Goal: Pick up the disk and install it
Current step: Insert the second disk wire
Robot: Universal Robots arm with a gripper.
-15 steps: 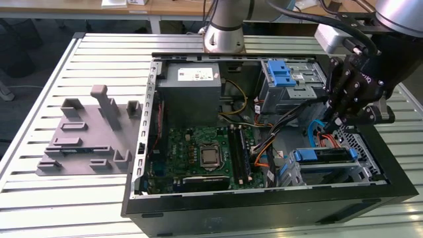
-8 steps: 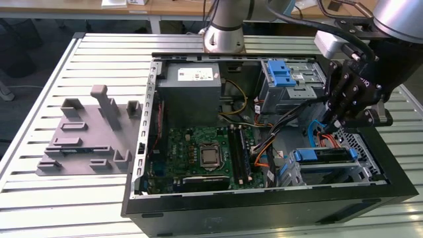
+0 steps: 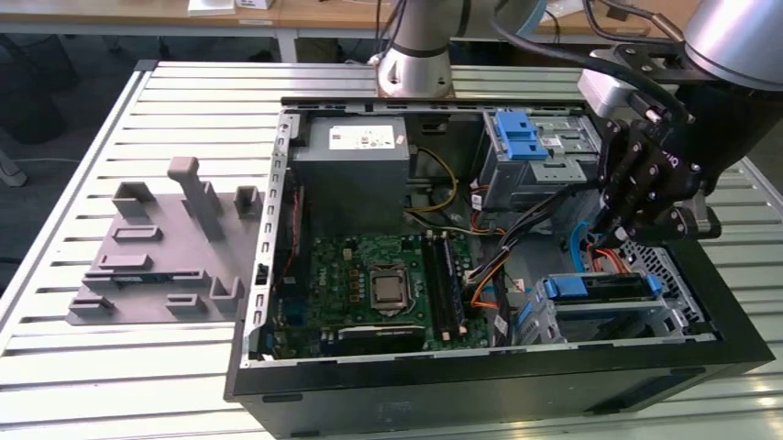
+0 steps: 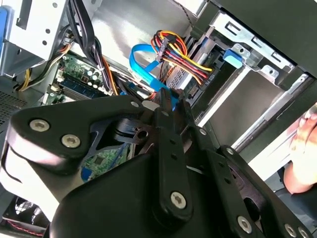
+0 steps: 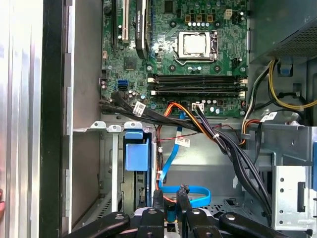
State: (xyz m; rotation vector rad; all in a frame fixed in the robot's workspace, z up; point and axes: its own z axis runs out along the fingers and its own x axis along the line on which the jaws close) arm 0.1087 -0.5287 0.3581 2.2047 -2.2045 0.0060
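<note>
The disk (image 3: 600,286), silver with blue rails, stands on edge in the drive cage at the near corner of the open computer case, on the exterior view's right. In the first wrist view its blue rail end (image 5: 136,151) shows in the cage slot. My black gripper (image 3: 612,234) hangs just above and behind the disk, inside the case. Its fingertips are drawn close together in both wrist views (image 5: 171,194) (image 4: 172,99), with nothing held between them. A blue flat cable (image 5: 190,196) loops right by the fingertips.
The case holds a motherboard (image 3: 380,280), a grey power-supply box (image 3: 355,151) and an upper cage with a blue latch (image 3: 526,137). Black and coloured cable bundles (image 5: 223,144) cross near the gripper. A grey fixture (image 3: 159,247) stands on the slatted table. A person's hand (image 4: 304,148) is nearby.
</note>
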